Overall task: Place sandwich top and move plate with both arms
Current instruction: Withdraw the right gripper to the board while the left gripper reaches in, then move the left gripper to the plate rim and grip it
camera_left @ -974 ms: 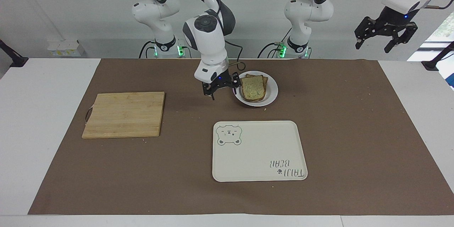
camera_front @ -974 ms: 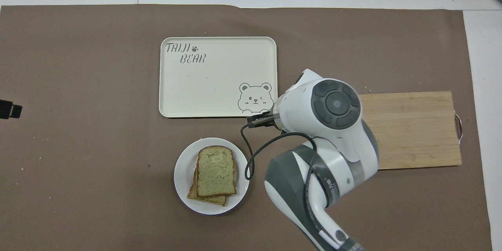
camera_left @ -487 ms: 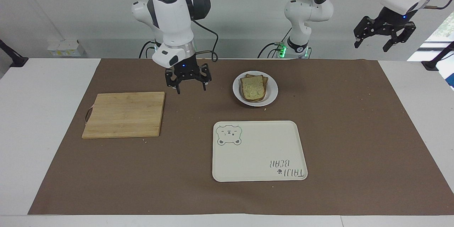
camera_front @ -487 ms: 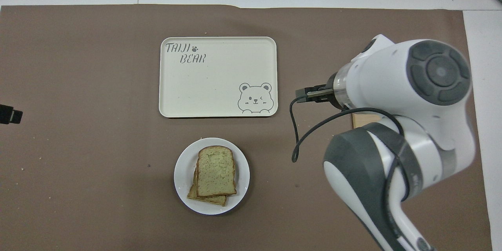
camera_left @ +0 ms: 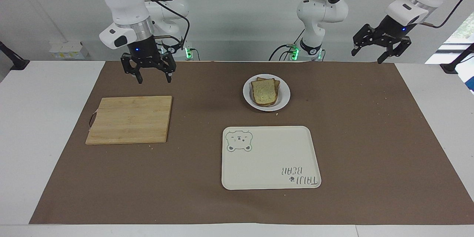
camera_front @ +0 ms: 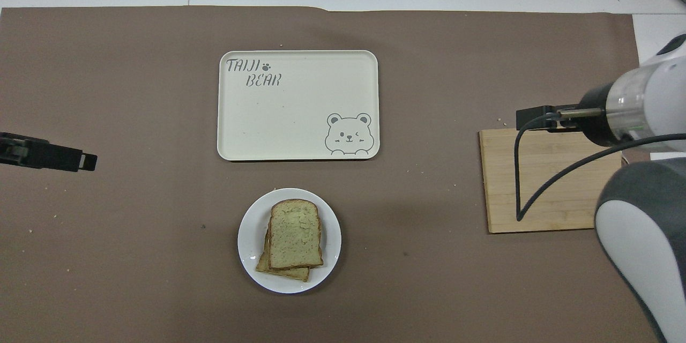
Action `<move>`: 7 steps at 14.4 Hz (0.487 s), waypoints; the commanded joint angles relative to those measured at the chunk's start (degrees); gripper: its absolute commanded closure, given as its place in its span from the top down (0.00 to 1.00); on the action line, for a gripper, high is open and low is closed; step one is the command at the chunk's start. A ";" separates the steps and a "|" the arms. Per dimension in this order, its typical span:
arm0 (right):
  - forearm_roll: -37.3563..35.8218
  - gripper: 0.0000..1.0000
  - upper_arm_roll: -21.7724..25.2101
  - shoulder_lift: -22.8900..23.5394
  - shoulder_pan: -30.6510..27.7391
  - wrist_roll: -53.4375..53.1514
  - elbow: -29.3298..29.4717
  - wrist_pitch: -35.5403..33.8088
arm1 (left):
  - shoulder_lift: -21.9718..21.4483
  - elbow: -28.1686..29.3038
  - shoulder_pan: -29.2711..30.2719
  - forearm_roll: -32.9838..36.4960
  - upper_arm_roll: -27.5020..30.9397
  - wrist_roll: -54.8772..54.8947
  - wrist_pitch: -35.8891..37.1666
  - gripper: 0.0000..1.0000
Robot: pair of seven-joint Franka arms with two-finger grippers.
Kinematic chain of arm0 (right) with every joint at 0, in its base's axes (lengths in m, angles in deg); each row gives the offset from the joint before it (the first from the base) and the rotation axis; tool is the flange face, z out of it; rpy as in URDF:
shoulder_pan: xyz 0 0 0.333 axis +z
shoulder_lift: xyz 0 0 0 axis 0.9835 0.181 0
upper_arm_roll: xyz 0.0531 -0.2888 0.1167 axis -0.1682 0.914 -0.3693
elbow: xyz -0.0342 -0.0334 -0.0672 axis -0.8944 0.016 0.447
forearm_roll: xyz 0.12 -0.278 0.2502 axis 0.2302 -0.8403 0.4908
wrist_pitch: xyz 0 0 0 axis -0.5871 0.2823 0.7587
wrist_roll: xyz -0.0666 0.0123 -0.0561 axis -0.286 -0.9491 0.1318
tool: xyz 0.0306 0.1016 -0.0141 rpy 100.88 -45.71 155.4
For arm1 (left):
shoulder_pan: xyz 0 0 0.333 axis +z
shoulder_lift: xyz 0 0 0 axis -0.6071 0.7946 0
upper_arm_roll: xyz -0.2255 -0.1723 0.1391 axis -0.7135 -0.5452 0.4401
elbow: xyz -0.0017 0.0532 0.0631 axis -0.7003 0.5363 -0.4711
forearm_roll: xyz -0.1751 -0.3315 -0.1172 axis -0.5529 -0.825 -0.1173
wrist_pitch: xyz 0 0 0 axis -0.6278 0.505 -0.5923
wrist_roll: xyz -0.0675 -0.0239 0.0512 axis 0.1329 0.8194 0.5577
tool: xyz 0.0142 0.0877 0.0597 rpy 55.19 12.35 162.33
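The sandwich top (camera_left: pixel 264 91) lies on top of another slice on the small white plate (camera_left: pixel 284 97), near the robots at mid-table. It also shows in the overhead view (camera_front: pixel 295 233), as does the plate (camera_front: pixel 248 246). My right gripper (camera_left: pixel 151 77) is open and empty. It hangs raised over the brown mat by the cutting board's robot-side edge, well apart from the plate. My left gripper (camera_left: pixel 374 53) is open and empty, raised over the mat's edge at the left arm's end. Its tip (camera_front: pixel 53 154) shows at the overhead view's edge.
A cream bear tray (camera_left: pixel 270 157) lies farther from the robots than the plate, also seen from overhead (camera_front: pixel 297 104). A wooden cutting board (camera_left: pixel 129 118) lies toward the right arm's end; the right arm partly covers it from overhead (camera_front: pixel 546 187). Crumbs dot the mat.
My right gripper has left the plate's side, risen and swung toward the cutting board end. My left gripper has come down and inward a little. The plate and bread have not moved.
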 commanded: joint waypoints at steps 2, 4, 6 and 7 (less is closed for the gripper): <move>-0.84 1.00 -0.27 0.20 -2.58 0.66 5.66 -8.08 | -5.31 18.71 -3.64 -8.06 0.30 2.37 -13.72 1.00; -0.23 1.00 -0.18 0.20 -3.03 0.13 7.68 -13.26 | -5.40 24.86 -5.92 -10.70 0.30 4.48 -19.34 1.00; 0.65 1.00 1.48 -0.06 -3.29 0.13 7.69 -14.43 | -5.49 30.49 -7.68 -15.52 0.30 6.76 -25.15 1.00; 0.83 1.00 1.84 -0.41 -3.29 0.13 7.69 -14.86 | -5.57 33.22 -8.47 -17.72 0.30 7.73 -28.57 1.00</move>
